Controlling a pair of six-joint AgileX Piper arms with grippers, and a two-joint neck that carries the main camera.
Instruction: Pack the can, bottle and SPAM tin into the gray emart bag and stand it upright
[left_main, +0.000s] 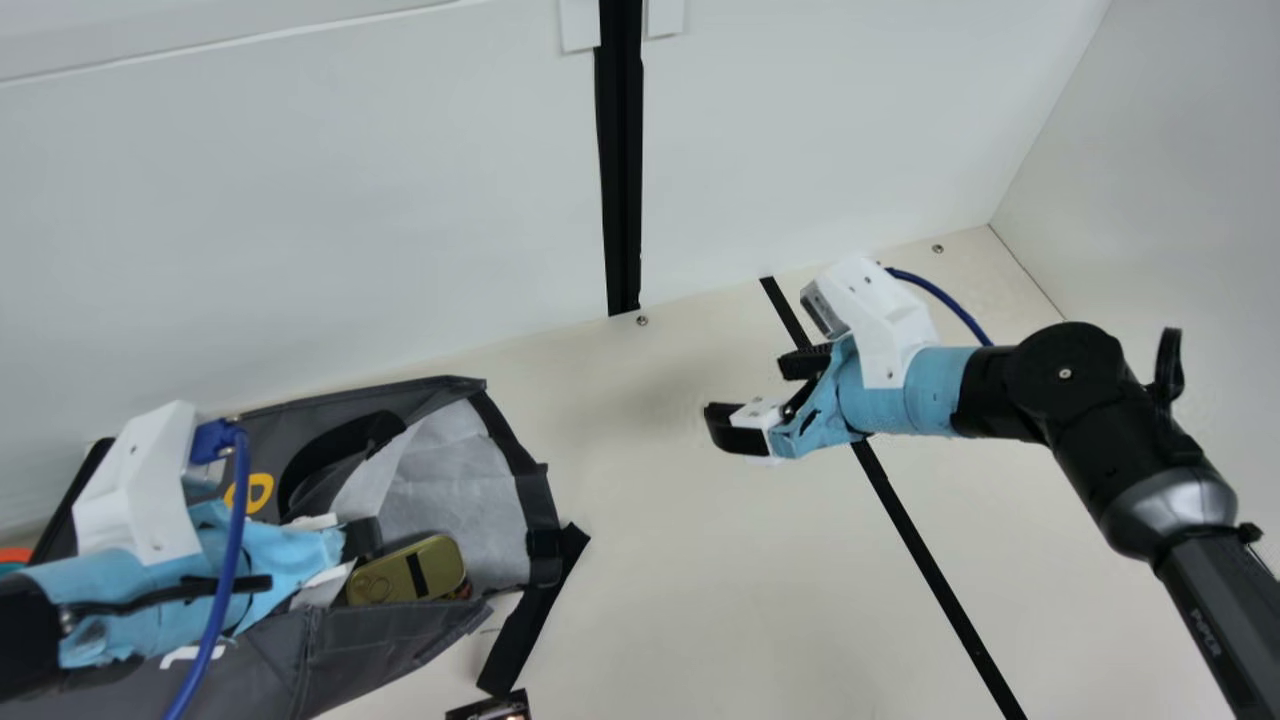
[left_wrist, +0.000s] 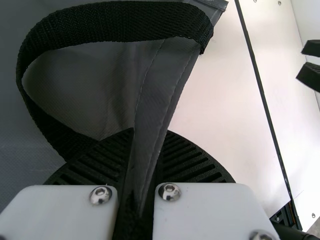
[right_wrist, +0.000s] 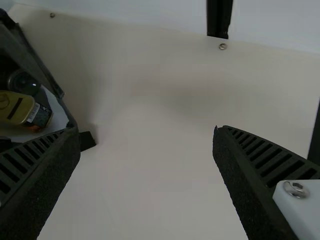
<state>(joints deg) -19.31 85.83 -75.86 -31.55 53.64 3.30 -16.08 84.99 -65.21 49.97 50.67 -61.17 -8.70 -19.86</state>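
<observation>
Main view: gray fabric emart bag lies on its side on the cream desk, long axis running roughly L–R, mouth facing the R arm. L tool is pinching a stitched fabric edge of the bag, w/ black webbing strap looped beside it. R tool has fingers spread, nothing b/w them, above the desk & apart from the bag. Gold SPAM tin is just inside the mouth; by it, in R wrist view, a dark round end, can or bottle, can't tell which.

Packing looks prob. near done; standing it up is left. Key relation: mouth is to R tool's left & slightly lower in main view, but L arm's nearer that rim. Risk: tin slides out if the mouth dips.
</observation>
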